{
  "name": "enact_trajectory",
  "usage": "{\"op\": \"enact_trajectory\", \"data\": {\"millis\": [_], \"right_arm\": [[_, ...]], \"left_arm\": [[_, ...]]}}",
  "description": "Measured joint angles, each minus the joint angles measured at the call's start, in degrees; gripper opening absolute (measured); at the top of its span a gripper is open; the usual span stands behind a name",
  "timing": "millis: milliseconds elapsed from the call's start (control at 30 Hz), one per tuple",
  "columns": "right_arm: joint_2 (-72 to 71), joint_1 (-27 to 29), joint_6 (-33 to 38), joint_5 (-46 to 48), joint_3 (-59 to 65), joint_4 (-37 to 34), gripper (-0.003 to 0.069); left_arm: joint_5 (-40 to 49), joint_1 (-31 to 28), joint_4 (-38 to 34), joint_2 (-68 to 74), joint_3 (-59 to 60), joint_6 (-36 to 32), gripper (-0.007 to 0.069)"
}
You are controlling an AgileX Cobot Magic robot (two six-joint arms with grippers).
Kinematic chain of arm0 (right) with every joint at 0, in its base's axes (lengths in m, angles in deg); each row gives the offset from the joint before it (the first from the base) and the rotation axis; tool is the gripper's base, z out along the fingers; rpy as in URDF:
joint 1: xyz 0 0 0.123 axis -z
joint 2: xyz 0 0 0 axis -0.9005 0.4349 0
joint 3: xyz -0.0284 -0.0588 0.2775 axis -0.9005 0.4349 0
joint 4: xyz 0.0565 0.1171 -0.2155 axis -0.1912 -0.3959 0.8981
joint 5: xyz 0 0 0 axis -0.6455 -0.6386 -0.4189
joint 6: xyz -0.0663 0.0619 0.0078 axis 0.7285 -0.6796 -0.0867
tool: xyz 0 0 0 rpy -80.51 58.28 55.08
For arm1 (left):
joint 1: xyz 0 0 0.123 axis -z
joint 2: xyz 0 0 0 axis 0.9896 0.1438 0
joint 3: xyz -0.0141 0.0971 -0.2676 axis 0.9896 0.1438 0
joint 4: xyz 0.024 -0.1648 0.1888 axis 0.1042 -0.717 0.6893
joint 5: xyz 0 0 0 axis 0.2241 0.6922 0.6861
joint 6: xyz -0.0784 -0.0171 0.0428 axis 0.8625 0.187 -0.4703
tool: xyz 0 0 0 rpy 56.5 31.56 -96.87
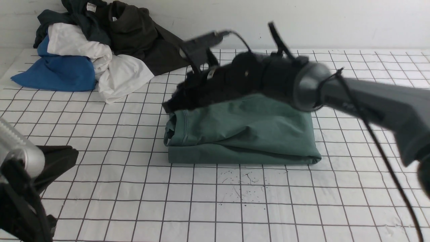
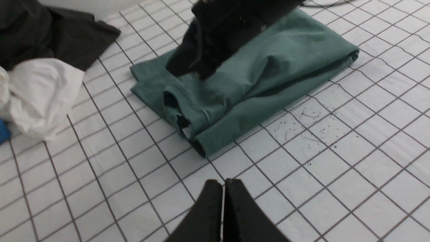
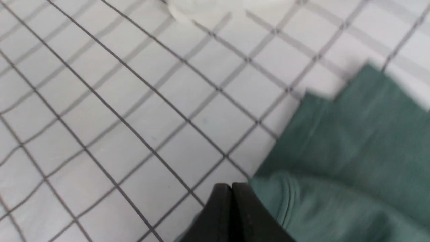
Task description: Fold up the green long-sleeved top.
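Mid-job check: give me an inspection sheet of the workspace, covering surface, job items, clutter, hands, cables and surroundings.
Surface: white gridded cloth, small dark specks in front of the top.
Job's things: green long-sleeved top folded into a compact rectangle, mid-table.
Clutter: pile of blue, white and dark garments at far left.
Hands: left hand shut, empty, above the cloth; right hand shut, holding nothing, at the top's edge.
Cables: black cable along the right arm.
Surroundings: white wall behind.

No legible text anywhere.
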Motion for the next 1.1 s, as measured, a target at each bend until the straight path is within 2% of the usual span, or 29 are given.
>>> {"op": "enact_trajectory", "data": {"millis": [67, 100, 167, 200, 267, 300, 400, 467, 600, 667, 767, 800, 833, 867, 900, 1000, 1100], "right_arm": [[-4.16, 0.0, 0.95, 4.7, -2.52, 4.81, -0.0014], [-9.0, 0.0, 0.96, 10.3, -5.14, 10.92, -0.0014], [-12.81, 0.13, 0.1, 15.32, -6.75, 15.89, -0.0014], [-16.57, 0.57, -1.63, 19.01, -7.32, 20.47, -0.0014], [-19.59, 1.25, -3.18, 22.36, -7.39, 23.84, -0.0014], [-23.52, 2.94, -5.94, 25.27, -6.79, 28.44, -0.0014], [-30.27, 7.17, -11.3, 24.98, -3.56, 34.61, -0.0014], [-35.58, 9.7, -14.72, 22.77, -0.03, 36.11, -0.0014], [-46.69, 12.98, -19.31, 13.6, 11.66, 36.37, -0.0014], [-52.95, 13.64, -21.09, 6.06, 20.01, 36.37, -0.0014], [-64.16, 13.85, -23.01, -11.61, 37.39, 36.46, -0.0014], [-64.81, 13.85, -23.11, -12.83, 38.53, 36.52, -0.0014], [-70.48, 13.85, -23.37, -23.49, 48.5, 36.9, -0.0014], [-70.48, 13.85, -23.37, -24.63, 48.5, 36.9, -0.0014], [-75.28, 13.85, -23.58, -32.85, 57.83, 37.23, -0.0014], [-80.96, 13.85, -24.47, -42.39, 70.27, 37.45, -0.0014], [-84.38, 13.85, -27.1, -45.67, 80.62, 37.03, -0.0014]], "left_arm": [[-2.48, 0.0, 0.38, -1.78, 2.17, -1.17, -0.0007], [-5.52, 0.0, 1.4, -3.66, 4.43, -2.32, -0.0007], [-9.17, 0.0, 3.16, -5.65, 6.83, -3.03, -0.0007], [-11.07, 0.0, 4.27, -6.89, 7.99, -3.34, -0.0007], [-13.24, 0.0, 5.17, -7.89, 9.28, -3.54, -0.0007], [-14.97, 0.0, 5.81, -8.99, 10.21, -3.79, -0.0007], [-16.92, 0.0, 6.1, -10.83, 11.07, -3.79, -0.0007], [-17.18, 0.0, 6.12, -11.71, 11.07, -3.79, -0.0007], [-17.32, 0.0, 6.12, -12.37, 11.07, -3.81, -0.0007], [-17.32, 0.0, 6.12, -12.37, 11.07, -3.85, -0.0007], [-17.32, 0.0, 6.12, -12.37, 11.07, -3.85, -0.0007], [-17.32, 0.0, 6.12, -12.37, 11.07, -3.85, -0.0007], [-17.32, 0.0, 6.12, -12.37, 11.07, -3.85, -0.0007], [-17.32, 0.0, 6.12, -12.37, 11.07, -3.85, -0.0007], [-17.32, 0.0, 6.12, -12.37, 11.07, -3.8, -0.0007], [-17.32, 0.0, 6.12, -12.37, 11.07, -3.8, -0.0007], [-17.32, 0.0, 6.12, -12.37, 11.07, -3.8, -0.0007]]}}
